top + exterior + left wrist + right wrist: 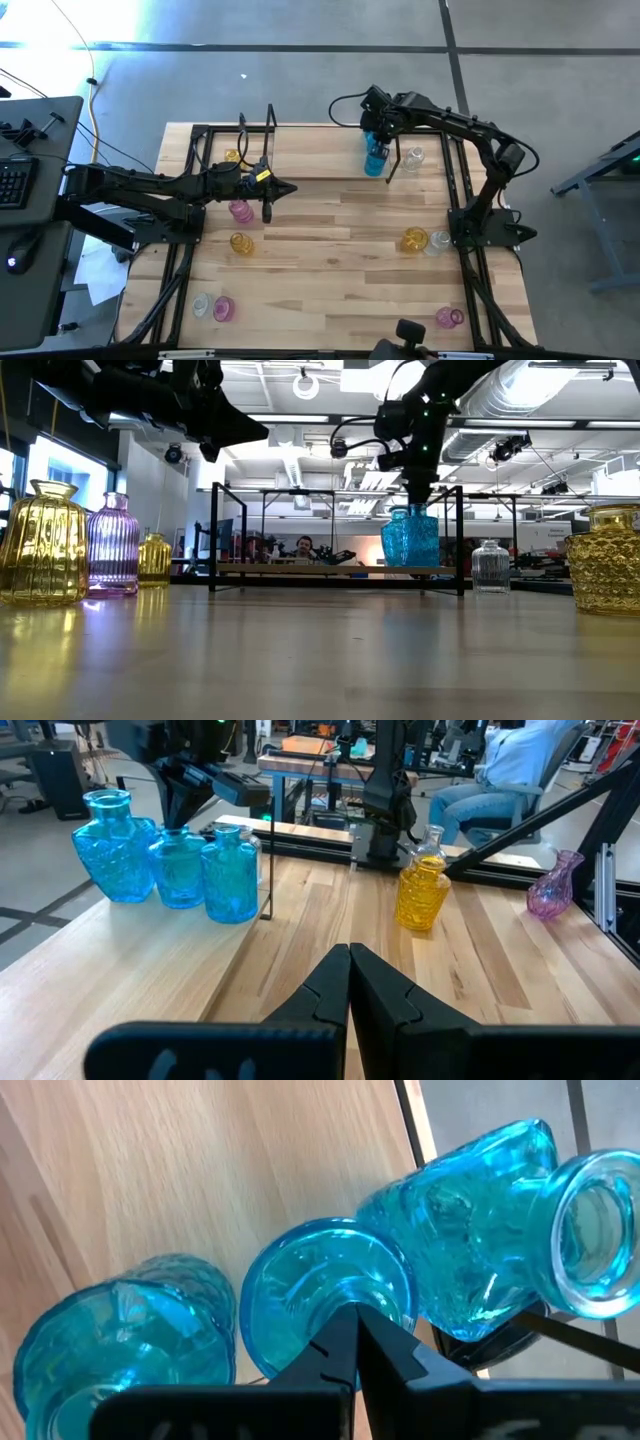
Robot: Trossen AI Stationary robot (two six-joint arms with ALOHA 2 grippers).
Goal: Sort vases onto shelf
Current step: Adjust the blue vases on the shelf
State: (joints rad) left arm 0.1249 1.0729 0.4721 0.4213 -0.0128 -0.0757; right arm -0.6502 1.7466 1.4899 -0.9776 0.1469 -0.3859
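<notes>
The right gripper (pixel 352 1342) hangs closed over the middle cyan vase (pixel 325 1295) of three standing together on the shelf (pixel 330 150), its tips at the rim; whether it pinches the lip is unclear. The left gripper (pixel 349 982) is closed and empty over mid-table; the glass looks light, rigid, slick and breakable, so the narrow neck seems the safest hold.

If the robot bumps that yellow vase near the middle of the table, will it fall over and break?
Probably not easily. The yellow vase has a wide round body under a narrow neck, so it likely slides before tipping. It looks like ribbed glass, so it is probably smooth, hard and breakable if knocked off the wooden table.
</notes>
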